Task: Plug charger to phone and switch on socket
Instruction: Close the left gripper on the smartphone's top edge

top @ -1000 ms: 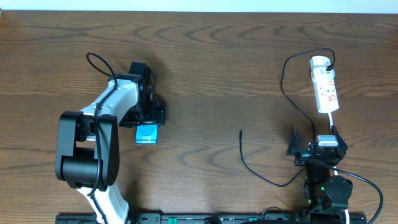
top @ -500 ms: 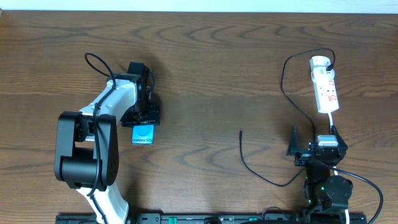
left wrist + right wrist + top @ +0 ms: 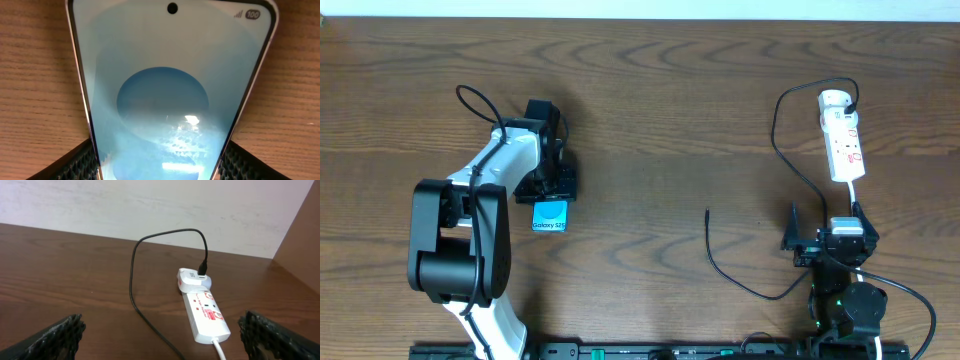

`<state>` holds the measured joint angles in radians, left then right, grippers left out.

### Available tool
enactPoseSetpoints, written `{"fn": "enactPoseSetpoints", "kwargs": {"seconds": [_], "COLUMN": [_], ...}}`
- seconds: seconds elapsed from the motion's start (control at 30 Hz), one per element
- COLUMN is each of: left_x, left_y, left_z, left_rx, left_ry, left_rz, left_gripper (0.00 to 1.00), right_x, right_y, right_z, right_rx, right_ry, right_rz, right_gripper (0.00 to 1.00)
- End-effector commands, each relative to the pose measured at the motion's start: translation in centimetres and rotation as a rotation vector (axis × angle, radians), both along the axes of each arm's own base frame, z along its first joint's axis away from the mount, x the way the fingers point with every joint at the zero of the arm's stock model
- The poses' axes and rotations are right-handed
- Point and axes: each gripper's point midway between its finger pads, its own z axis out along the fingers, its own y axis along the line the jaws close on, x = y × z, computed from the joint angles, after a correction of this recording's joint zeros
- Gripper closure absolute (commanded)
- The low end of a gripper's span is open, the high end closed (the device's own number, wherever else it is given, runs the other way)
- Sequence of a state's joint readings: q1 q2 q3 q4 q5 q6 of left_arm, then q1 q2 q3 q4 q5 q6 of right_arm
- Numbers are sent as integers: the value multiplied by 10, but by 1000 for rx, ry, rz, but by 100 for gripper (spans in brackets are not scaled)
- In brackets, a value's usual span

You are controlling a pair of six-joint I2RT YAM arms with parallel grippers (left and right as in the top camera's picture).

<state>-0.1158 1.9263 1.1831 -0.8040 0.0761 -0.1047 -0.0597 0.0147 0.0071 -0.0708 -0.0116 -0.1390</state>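
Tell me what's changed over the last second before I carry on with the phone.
The left gripper, open around the phone, closed on it early in that second, nudging the phone slightly left; nothing has moved in the last half second. The charger, the socket and the open right gripper stayed where they were.

The left arm (image 3: 505,160) has white shell links set between big black drum-shaped joints (image 3: 445,240). A thin black cable (image 3: 470,95) loops out at its far end. The left gripper (image 3: 160,167) has black finger pads (image 3: 70,165) covered in a fine knobbly grid. The right arm (image 3: 845,300) is smaller and almost all black. It has a grey block (image 3: 850,228) on top, a small green light (image 3: 838,302) and a black lead (image 3: 910,290) curling to the right. The right gripper (image 3: 160,337) has the same gridded black pads (image 3: 55,337).
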Motion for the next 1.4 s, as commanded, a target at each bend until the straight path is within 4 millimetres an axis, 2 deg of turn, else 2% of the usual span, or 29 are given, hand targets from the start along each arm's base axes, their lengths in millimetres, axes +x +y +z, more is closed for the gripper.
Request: {"fn": "enactPoseSetpoints", "kwargs": {"seconds": [0.0,0.17,0.23,0.53,0.7,0.97,1.03,1.07,1.1,1.37], "left_x": [-29,-29,-29,-29,-29,-28,-27,-27,-26,-26], "left_y": [-2,-2,-2,-2,-2,-2,-2,-2,-2,-2], "left_z": [-28,-28,-28,-28,-28,-28,-29,-29,-29,-29], "left_rx": [-13,-13,-13,-13,-13,-14,-14,-15,-15,-15], "left_ry": [117,117,117,117,115,113,109,106,105,101], "left_rz": [6,6,6,6,6,6,6,6,6,6], "left_gripper": [34,35,39,43,49,67,76,86,92,93], "right_x": [0,0,0,0,0,0,0,0,0,0], "right_y": [-1,-1,-1,-1,-1,-1,-1,-1,-1,-1], "right_z": [-1,-1,-1,-1,-1,-1,-1,-1,-1,-1], "right_rx": [11,11,11,11,11,11,11,11,11,11], "right_ry": [1,1,2,1,1,1,1,1,1,1], "right_rz": [-5,-5,-5,-5,-5,-5,-5,-5,-5,-5], "right_gripper": [1,1,1,1,1,1,1,1,1,1]}}
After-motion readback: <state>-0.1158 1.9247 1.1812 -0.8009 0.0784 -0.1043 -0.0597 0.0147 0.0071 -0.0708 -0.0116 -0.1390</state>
